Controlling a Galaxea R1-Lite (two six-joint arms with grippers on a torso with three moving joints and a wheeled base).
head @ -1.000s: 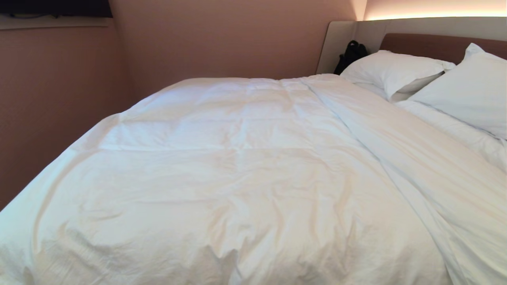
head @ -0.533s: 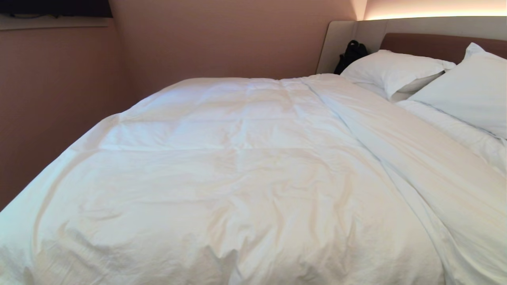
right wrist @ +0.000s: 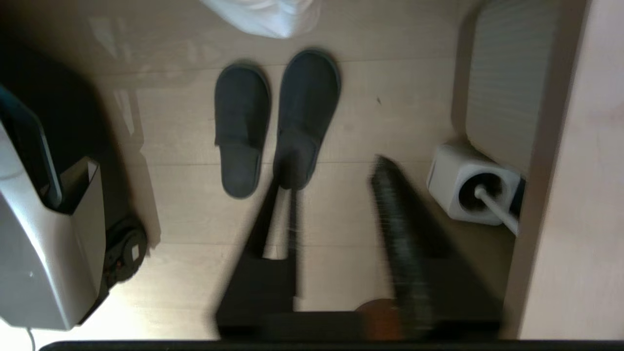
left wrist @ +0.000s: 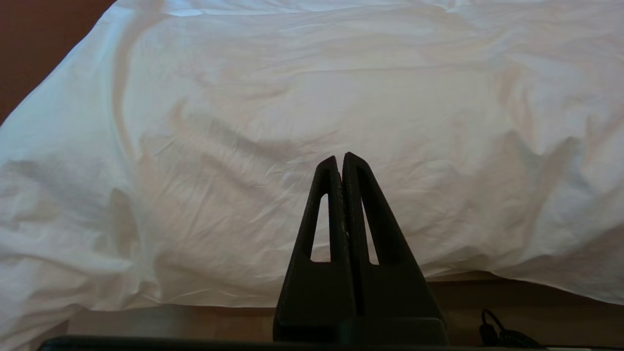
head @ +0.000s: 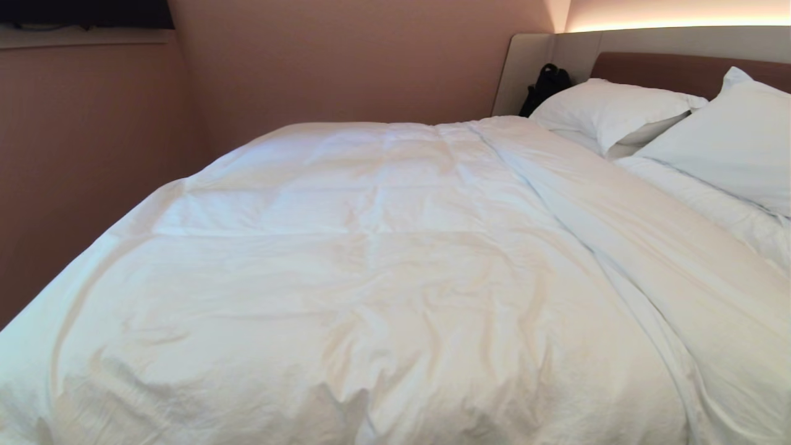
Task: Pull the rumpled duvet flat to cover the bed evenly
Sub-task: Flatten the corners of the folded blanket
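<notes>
Both claws first: neither one shows from my head camera. That view gives me the puffy white wrinkled duvet [head: 371, 278] spread across the wide low bed [head: 680, 68], reaching from the near edge up to the plump white pillows [head: 618, 111] against the brown and beige padded headboard. A long ridge of folded cloth runs diagonally down the duvet's right part, and creases bunch along the near edge. A small black bag [head: 547, 83] sits in the corner beside the headboard, next to the pink wall [head: 340, 62].

On my left wrist camera, the left gripper [left wrist: 340, 158] is clenched, its black fingers [left wrist: 324, 209] pressed together with nothing between them. It hangs in front of the duvet's drooping near edge without touching it; a strip of brown base shows beneath the cloth.

On my right wrist camera, the right gripper [right wrist: 334, 170] points down at a pale wood floor [right wrist: 185, 204], its blurred fingers standing apart and empty. Below lie dark grey slippers [right wrist: 275, 122] side by side, with a white cube socket [right wrist: 468, 183] nearby and a white corner of cloth [right wrist: 265, 17] hanging beyond them.
</notes>
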